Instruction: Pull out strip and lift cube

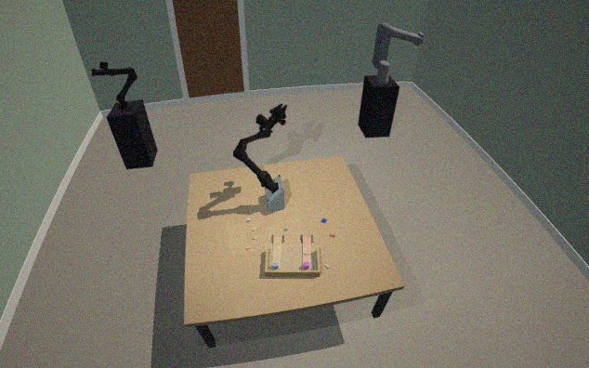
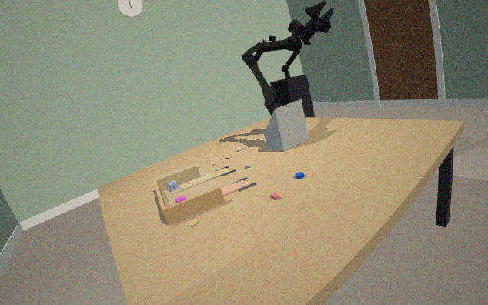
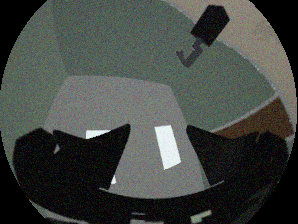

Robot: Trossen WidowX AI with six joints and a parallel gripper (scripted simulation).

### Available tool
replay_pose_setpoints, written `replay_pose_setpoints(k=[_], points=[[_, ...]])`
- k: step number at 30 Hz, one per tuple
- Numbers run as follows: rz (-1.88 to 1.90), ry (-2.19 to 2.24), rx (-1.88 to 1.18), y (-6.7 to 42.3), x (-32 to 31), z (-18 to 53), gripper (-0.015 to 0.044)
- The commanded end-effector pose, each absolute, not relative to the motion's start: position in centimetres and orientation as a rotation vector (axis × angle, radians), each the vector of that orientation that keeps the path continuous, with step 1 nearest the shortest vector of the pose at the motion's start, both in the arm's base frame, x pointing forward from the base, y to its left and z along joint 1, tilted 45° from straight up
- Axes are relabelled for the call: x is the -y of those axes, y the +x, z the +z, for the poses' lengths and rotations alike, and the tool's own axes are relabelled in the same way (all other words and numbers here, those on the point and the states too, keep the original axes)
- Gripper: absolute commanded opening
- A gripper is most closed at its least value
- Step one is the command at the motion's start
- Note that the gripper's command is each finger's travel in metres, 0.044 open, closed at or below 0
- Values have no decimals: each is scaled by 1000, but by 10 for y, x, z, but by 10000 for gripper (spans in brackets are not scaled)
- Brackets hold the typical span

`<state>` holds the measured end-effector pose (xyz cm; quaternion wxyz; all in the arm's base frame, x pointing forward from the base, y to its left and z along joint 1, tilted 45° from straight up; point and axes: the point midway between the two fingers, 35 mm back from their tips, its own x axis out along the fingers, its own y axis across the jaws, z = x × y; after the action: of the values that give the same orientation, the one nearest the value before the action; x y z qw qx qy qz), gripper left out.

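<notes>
A pale blue labelled cube (image 1: 275, 265) (image 2: 172, 186) sits on the far end, from the arm's base, of a tan strip (image 1: 277, 251) (image 2: 203, 180). That strip shows no break. A pink strip (image 1: 307, 244) (image 2: 235, 188) lies parallel to it, with a thin line across it near its middle; a magenta block (image 1: 306, 265) (image 2: 180, 199) sits at its far end. Both strips stick out of the open side of a wooden tray (image 1: 293, 273) (image 2: 198, 208). My gripper (image 1: 285, 113) (image 2: 329, 7) (image 3: 159, 128) is open and empty, high up and pointing away from the tray.
Dark guides flank the strips' near ends. A blue disc (image 1: 323, 220) (image 2: 299, 175), a small red block (image 1: 333, 235) (image 2: 275, 196) and several small bits lie around the tray on the table (image 1: 228, 297) (image 2: 242, 262). The wrist view shows only walls, ceiling and a distant arm.
</notes>
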<state>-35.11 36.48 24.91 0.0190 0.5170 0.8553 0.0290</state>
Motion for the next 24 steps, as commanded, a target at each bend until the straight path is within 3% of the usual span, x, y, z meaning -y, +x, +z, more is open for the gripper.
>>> replay_pose_setpoints(k=[1, 13, 24], points=[[103, 1610, -2643, -349, -367, 248, 400], [638, 1603, -1744, -169, -448, 192, 400], [682, 1170, -999, 19, -443, 142, 400]])
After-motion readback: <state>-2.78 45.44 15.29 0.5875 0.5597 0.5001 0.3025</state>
